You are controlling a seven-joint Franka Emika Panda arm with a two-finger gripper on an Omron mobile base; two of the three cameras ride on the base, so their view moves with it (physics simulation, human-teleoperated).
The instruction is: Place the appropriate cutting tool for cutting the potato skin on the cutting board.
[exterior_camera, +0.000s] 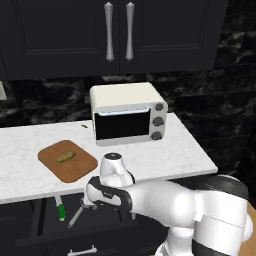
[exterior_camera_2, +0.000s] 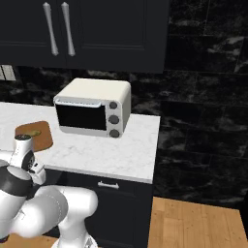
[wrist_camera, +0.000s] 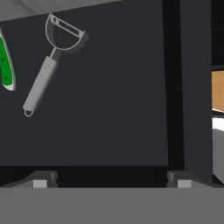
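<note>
Left base view shows the flat reddish-brown wooden cutting board point(exterior_camera: 68, 160) on the white marble counter point(exterior_camera: 165, 152), with the small olive-brown potato point(exterior_camera: 65, 157) lying on it and a cream toaster oven point(exterior_camera: 128, 114) just beside it; below the counter edge, in an open dark drawer point(exterior_camera: 50, 220), the slim grey metal peeler point(exterior_camera: 76, 216) lies near a green-handled knife point(exterior_camera: 60, 208), with the white arm's gripper point(exterior_camera: 92, 202) low over them. Right base view gives the board's end point(exterior_camera_2: 35, 134) and the oven point(exterior_camera_2: 93, 107) again. Hand view looks down on the peeler point(wrist_camera: 48, 65), offset toward the upper left, the knife point(wrist_camera: 6, 65) beside it, the fingertips point(wrist_camera: 40, 183) spread wide and holding nothing. Judging by this, the reach is under way; next the hand should centre over the handle, descend and close.
</note>
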